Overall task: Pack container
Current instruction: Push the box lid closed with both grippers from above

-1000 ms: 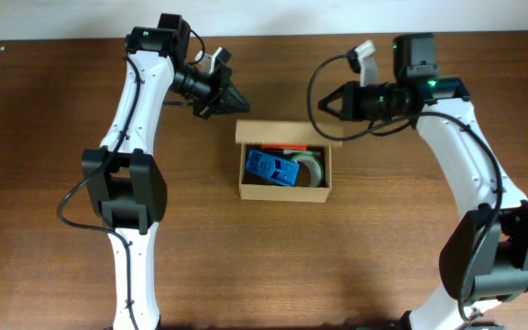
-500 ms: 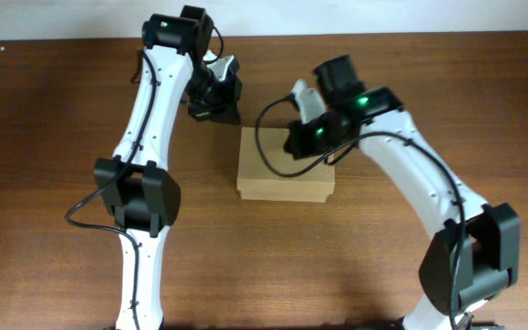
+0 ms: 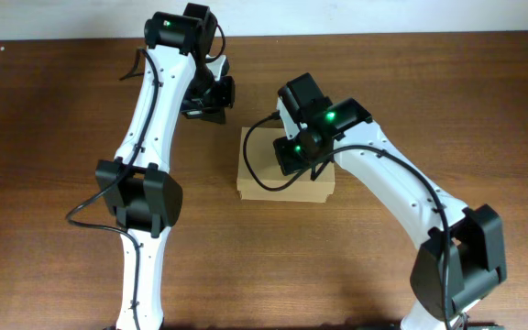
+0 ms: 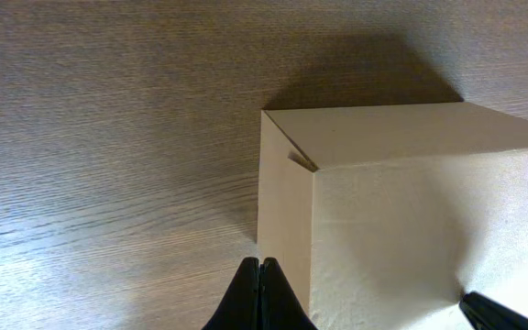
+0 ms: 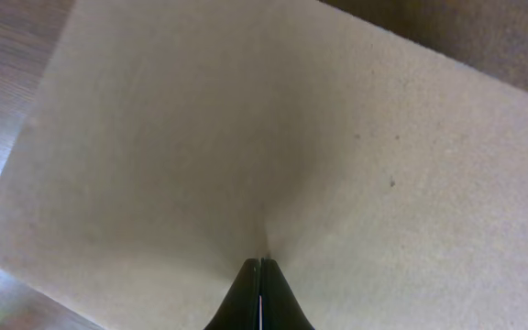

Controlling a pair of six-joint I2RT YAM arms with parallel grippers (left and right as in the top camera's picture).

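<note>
The container [image 3: 257, 174] is a small tan cardboard box in the middle of the table, with its flap lid down. Its contents are hidden. My right gripper [image 5: 260, 267] is shut and empty, and its tips press on the flat lid [image 5: 273, 137]. In the overhead view the right wrist [image 3: 302, 137] sits over the box and hides the fingers. My left gripper [image 4: 260, 268] is shut and empty, just beyond the box's far left corner [image 4: 287, 202], close to its side wall. In the overhead view it [image 3: 211, 108] is behind the box.
The brown wooden table [image 3: 62, 183] runs all around the box. A pale wall edge [image 3: 264, 18] lies along the far side. Both white arms reach in from the near edge, left [image 3: 140, 197] and right [image 3: 447, 266].
A second ago the box stood open with a blue item and tape inside. The lid is now down. My right gripper has moved left onto the lid. My left gripper has shifted slightly.
</note>
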